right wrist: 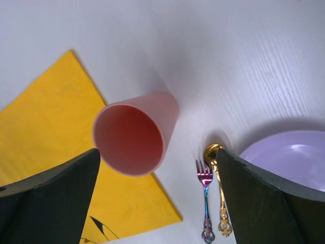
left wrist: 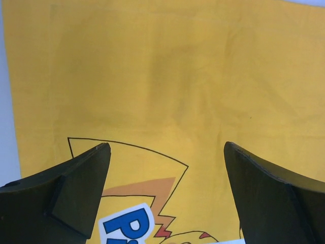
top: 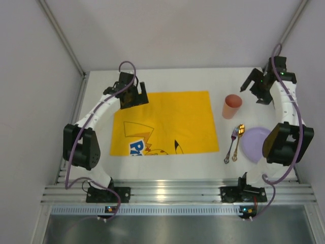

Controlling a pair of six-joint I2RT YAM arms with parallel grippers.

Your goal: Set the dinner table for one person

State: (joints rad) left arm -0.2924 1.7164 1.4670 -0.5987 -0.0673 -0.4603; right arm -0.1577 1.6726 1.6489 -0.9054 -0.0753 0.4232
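The white dinner table (top: 167, 168) carries a yellow printed placemat (top: 167, 119), also filling the left wrist view (left wrist: 162, 76). A pink cup (top: 232, 106) stands upright to the right of the mat and shows in the right wrist view (right wrist: 134, 133). An iridescent fork (top: 231, 146) and a gold spoon (top: 238, 142) lie side by side, also in the right wrist view: fork (right wrist: 205, 201), spoon (right wrist: 219, 193). A lilac plate (top: 254, 144) sits right of them (right wrist: 289, 157). My left gripper (top: 133, 96) is open and empty above the mat's far left corner. My right gripper (top: 252, 87) is open and empty, above the table beyond the cup.
Grey walls enclose the table at the back and sides. An aluminium rail (top: 172, 193) with both arm bases runs along the near edge. The right arm's elbow (top: 282, 142) hangs over the plate's right part.
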